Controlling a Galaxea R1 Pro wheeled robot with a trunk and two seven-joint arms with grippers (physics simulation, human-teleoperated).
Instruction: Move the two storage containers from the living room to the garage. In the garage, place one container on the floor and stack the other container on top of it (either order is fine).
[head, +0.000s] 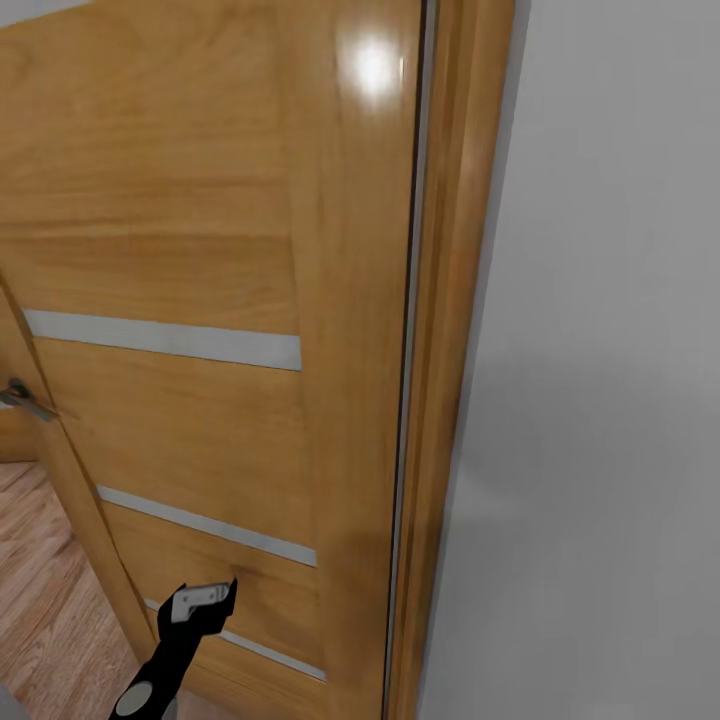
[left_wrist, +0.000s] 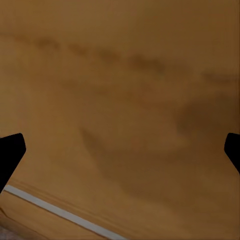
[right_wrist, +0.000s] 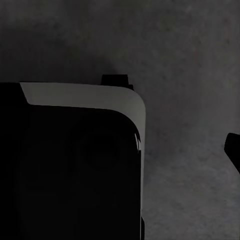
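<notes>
Close against the head camera stands a honey-coloured wooden door (head: 200, 300) with pale horizontal strips, its frame (head: 440, 400) beside a plain grey wall (head: 600, 400). Light wood-plank floor (head: 40, 580) shows at the lower left. Near the door's foot, the left gripper (head: 205, 600) points at the panel, just short of it or perhaps touching; its wrist camera has both dark fingertips (left_wrist: 10, 155) at opposite edges, spread wide with bare wood between. From the right wrist, dark rough concrete floor (right_wrist: 190, 60) lies beneath a black, pale-edged robot body (right_wrist: 75, 165); one fingertip (right_wrist: 233, 147) shows, so its spread cannot be told.
</notes>
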